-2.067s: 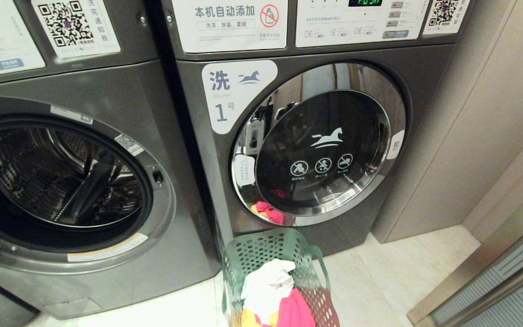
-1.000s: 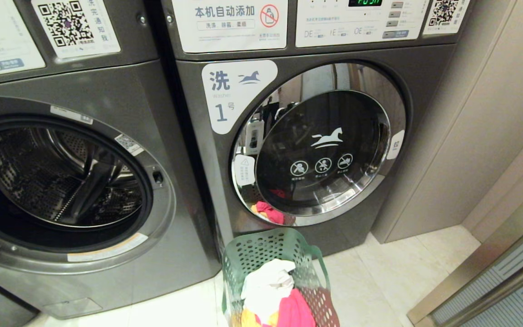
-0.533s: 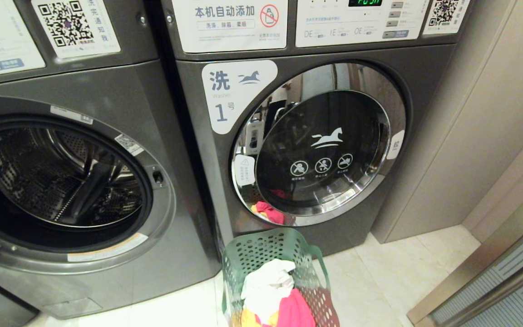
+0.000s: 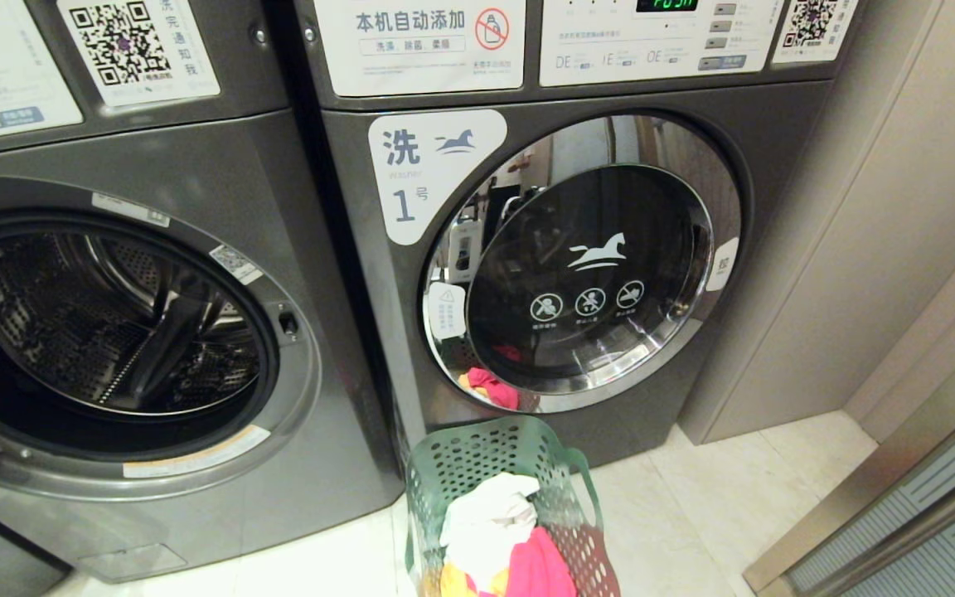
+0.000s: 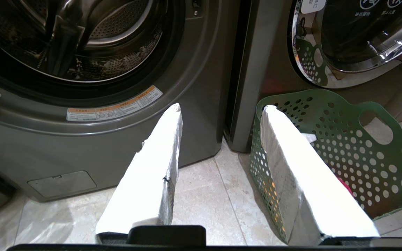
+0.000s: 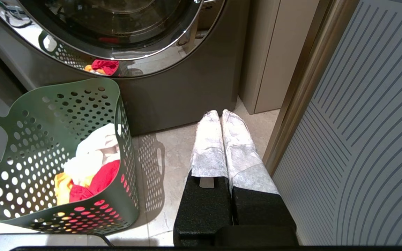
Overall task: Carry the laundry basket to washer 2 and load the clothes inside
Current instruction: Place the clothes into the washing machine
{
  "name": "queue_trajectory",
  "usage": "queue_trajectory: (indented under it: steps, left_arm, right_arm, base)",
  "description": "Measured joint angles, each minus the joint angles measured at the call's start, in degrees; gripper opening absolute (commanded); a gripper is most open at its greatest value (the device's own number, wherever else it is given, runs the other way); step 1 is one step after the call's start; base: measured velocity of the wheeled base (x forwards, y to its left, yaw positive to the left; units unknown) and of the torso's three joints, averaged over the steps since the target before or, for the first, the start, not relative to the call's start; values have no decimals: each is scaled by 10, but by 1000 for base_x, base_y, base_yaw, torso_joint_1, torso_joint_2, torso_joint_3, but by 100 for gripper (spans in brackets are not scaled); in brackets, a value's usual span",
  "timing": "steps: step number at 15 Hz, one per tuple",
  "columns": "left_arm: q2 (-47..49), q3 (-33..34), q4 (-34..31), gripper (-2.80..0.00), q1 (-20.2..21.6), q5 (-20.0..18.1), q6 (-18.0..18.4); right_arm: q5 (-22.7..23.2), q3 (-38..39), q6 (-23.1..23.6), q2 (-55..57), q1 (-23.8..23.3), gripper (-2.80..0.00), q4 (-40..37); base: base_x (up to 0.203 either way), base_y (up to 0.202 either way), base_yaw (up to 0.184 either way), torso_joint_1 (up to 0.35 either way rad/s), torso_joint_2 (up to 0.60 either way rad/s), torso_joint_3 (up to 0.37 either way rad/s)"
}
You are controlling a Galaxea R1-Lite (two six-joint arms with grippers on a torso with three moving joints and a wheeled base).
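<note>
- Left claw (image 5: 220, 115) empty, pads apart; right claw (image 6: 220, 115) pressed together, empty.
- Laundry basket (image 4: 477, 464) parked before closed washer 1 (image 4: 577, 265), beside the open washer (image 4: 113, 332).
- Risk: clothes (image 4: 498, 531) snagging the open washer's rim, dropping onto the floor (image 4: 693, 514).

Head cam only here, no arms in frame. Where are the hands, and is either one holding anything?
Observer: The left hand is open and empty, low in front of the seam between the two washers.
Operator: And the right?
Observer: The right hand is shut on nothing, above the floor by the closed washer. The basket sits between the two hands, touched by neither as far as I can tell.
</note>
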State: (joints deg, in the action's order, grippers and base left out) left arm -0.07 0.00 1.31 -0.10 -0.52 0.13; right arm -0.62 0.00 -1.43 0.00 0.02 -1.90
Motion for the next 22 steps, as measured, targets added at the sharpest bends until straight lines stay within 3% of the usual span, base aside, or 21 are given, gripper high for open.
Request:
queue_trajectory:
  steps: [22]
  left_arm:
    - [0, 0, 0, -280, 0, 0, 0]
  right_arm:
    - [0, 0, 1, 0, 0, -280, 0]
  base:
    - [0, 0, 0, 0, 0, 0]
